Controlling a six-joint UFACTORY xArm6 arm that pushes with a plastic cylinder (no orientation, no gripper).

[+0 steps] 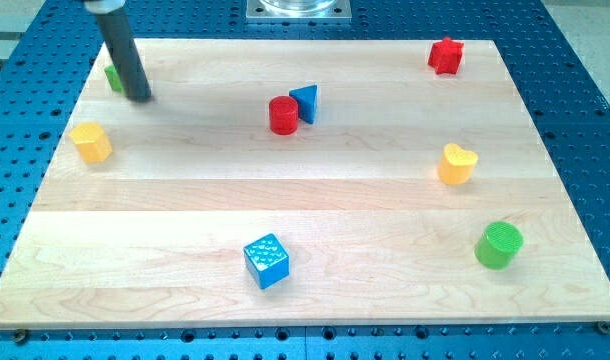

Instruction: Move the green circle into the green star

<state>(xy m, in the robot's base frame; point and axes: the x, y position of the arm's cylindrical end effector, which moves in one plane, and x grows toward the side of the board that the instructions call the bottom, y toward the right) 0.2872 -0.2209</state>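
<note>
The green circle [499, 245] is a short green cylinder near the board's lower right. The green star [113, 77] is at the upper left, mostly hidden behind my rod, so only a green sliver shows at the rod's left side. My tip [138, 97] rests on the board right beside the green star, just to its right and slightly below. The tip is far from the green circle, across the whole board.
A wooden board [315, 290] lies on a blue perforated table. On it are a yellow block [91, 142] at left, a red cylinder [283, 115] touching a blue triangle [306, 102], a red block [446, 55], a yellow heart [457, 164] and a blue cube [266, 261].
</note>
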